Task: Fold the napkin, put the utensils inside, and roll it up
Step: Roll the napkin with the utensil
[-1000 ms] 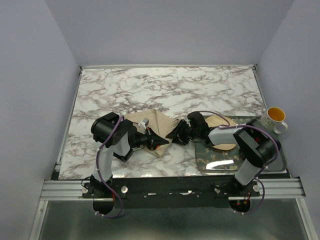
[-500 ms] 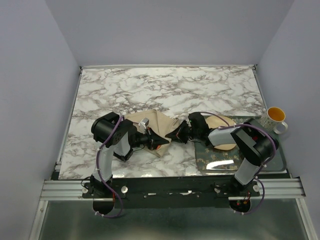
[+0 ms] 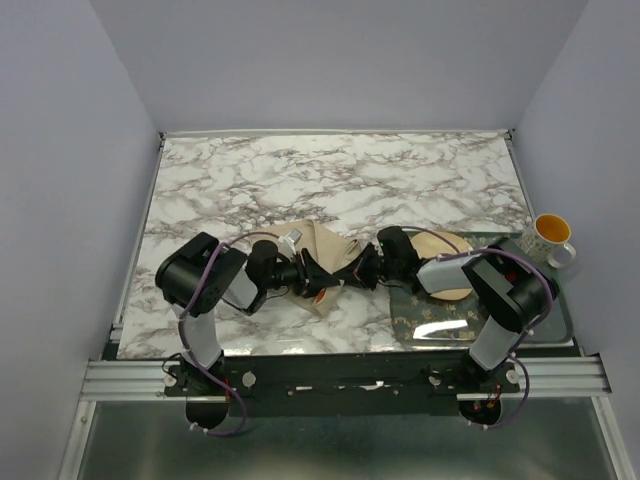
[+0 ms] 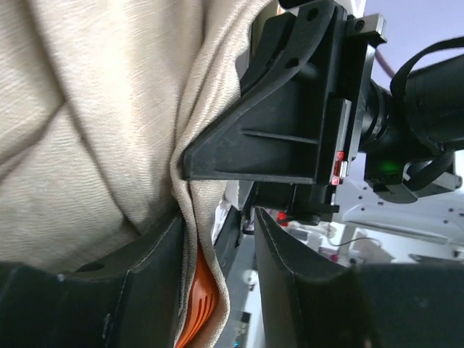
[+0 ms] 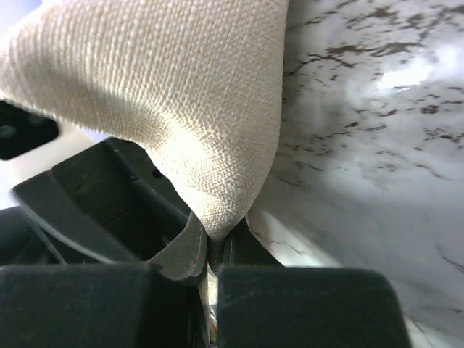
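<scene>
Top view: napkin bunched mid-table, just left of plate. Left claw and right claw tip to tip at its near edge.

Left wrist: left claw with jaws parted and a gap showing on one side. Napkin edge and orange utensil resting against one finger, not clamped. Right claw's body close ahead.

Right wrist: right claw pinched tight on a napkin fold, table beside it.

Judged mid-roll, utensil tucked inside. Next move calls for drawing left claw clear without dragging utensil out, then carrying the fold over with right claw, cloth kept taut.
</scene>
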Controlling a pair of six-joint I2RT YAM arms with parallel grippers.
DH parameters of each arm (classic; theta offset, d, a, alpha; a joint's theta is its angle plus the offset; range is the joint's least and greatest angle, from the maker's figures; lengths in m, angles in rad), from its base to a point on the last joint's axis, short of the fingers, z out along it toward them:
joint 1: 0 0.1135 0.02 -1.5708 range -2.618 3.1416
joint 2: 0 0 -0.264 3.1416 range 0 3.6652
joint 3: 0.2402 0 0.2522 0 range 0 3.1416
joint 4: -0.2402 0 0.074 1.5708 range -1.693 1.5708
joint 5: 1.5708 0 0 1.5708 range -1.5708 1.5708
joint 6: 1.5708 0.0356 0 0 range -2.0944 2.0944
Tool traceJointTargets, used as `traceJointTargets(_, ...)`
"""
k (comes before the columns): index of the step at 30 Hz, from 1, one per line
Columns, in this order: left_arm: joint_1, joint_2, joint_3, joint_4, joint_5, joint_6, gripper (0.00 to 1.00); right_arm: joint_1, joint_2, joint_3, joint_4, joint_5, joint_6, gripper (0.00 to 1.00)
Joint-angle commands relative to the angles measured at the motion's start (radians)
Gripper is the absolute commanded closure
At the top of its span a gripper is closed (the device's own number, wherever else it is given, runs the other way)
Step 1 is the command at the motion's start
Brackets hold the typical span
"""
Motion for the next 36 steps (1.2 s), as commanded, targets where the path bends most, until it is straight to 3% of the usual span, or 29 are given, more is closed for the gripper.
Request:
traceJointTargets(1,0.014,-0.159,0.077,-0.437,-0.024,0.294,0.46,-0.006,-0.024,-0.010,-0.059,0.005,-0.048,0.99)
traceJointTargets(7,0.020,-0.307,0.172,-0.839,-0.146,0.492,0.30,-0.017,-0.040,0.024,-0.135,-0.003,-0.076,0.99)
traceJointTargets(13,-0.006,-0.486,0.278,-1.167,-0.395,0.721,0.28,-0.017,-0.044,0.101,-0.284,0.006,-0.087,0.99)
traceJointTargets(15,-0.076,-0.547,0.301,-1.208,-0.455,0.780,0.34,-0.018,-0.041,0.133,-0.352,0.018,-0.082,0.99)
traceJointTargets(20,-0.343,-0.611,0.321,-1.268,-0.839,0.871,0.44,-0.018,-0.006,0.288,-0.718,0.106,-0.073,0.99)
traceJointTargets(25,-0.558,-0.569,0.332,-1.269,-1.143,0.913,0.44,-0.018,0.034,0.397,-0.925,0.183,-0.073,0.99)
traceJointTargets(30,-0.662,-0.487,0.359,-1.269,-1.371,0.946,0.39,-0.021,0.028,0.401,-0.959,0.181,-0.050,0.99)
traceJointTargets(36,-0.741,-0.402,0.413,-1.245,-1.450,0.985,0.39,-0.020,0.052,0.405,-0.964,0.146,-0.022,0.99)
